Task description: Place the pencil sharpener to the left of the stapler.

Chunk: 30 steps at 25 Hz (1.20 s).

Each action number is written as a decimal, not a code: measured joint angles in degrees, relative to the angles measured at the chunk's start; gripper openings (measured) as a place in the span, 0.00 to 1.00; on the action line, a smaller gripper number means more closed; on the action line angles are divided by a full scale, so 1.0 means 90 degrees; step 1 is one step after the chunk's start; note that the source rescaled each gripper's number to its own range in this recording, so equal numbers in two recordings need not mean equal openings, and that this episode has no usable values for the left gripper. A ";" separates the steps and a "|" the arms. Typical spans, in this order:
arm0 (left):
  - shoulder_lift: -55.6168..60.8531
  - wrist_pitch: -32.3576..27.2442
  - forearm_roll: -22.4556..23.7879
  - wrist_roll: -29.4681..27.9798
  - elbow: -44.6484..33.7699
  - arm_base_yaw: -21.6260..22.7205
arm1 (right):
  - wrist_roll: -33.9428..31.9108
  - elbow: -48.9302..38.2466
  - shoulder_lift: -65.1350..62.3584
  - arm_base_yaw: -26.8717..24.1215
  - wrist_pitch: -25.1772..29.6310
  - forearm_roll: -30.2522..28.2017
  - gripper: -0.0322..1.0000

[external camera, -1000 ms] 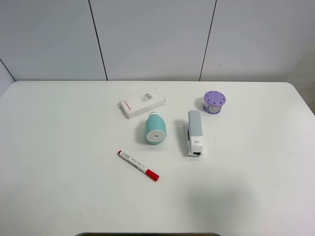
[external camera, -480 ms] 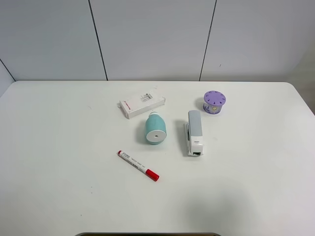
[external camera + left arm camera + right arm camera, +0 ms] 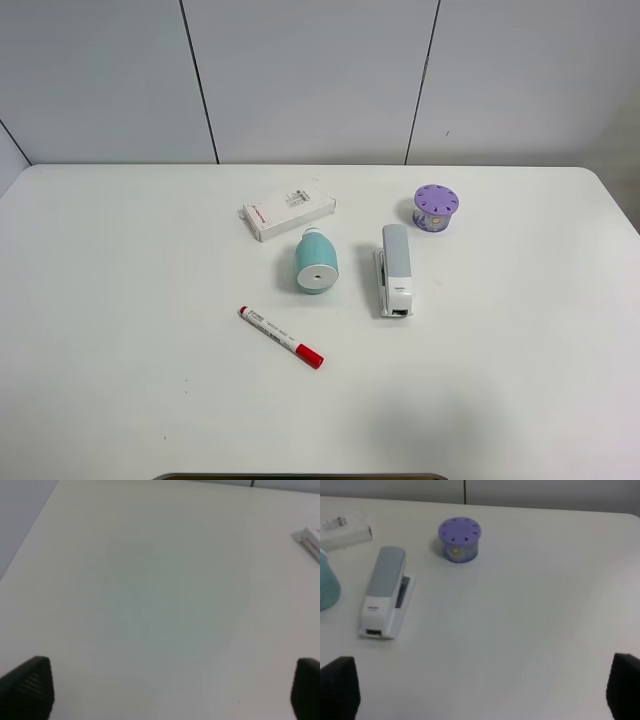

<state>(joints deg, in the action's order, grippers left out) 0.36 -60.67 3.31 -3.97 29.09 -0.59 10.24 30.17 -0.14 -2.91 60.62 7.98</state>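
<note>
The teal pencil sharpener (image 3: 315,262) lies on its side on the white table, white round face toward the front, just left of the white and grey stapler (image 3: 394,269). The right wrist view shows the stapler (image 3: 387,591) and a sliver of the sharpener (image 3: 327,587) at the frame's edge. Neither arm appears in the exterior high view. My left gripper (image 3: 165,690) is open over bare table, far from both. My right gripper (image 3: 480,690) is open too, with nothing between its fingertips, well short of the stapler.
A flat white box with a red mark (image 3: 288,208) lies behind the sharpener. A small purple cylinder with holes (image 3: 436,207) stands behind the stapler. A white marker with a red cap (image 3: 281,336) lies in front of the sharpener.
</note>
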 joint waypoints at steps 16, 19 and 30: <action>0.0000 0.0000 0.0000 0.0000 0.0000 0.0000 | -0.0396 -0.0138 0.0000 0.0000 0.0074 -0.0605 1.00; 0.0000 0.0000 0.0000 0.0000 0.0000 0.0000 | -0.0535 -0.0138 0.0000 0.0000 0.0066 -0.0783 1.00; 0.0000 0.0000 0.0000 0.0000 0.0000 0.0000 | -0.0577 -0.0138 0.0000 0.0000 0.0066 -0.0803 1.00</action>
<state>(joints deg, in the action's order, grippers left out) 0.36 -60.67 3.31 -3.97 29.09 -0.59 5.05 28.93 -0.14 -2.91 61.21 0.75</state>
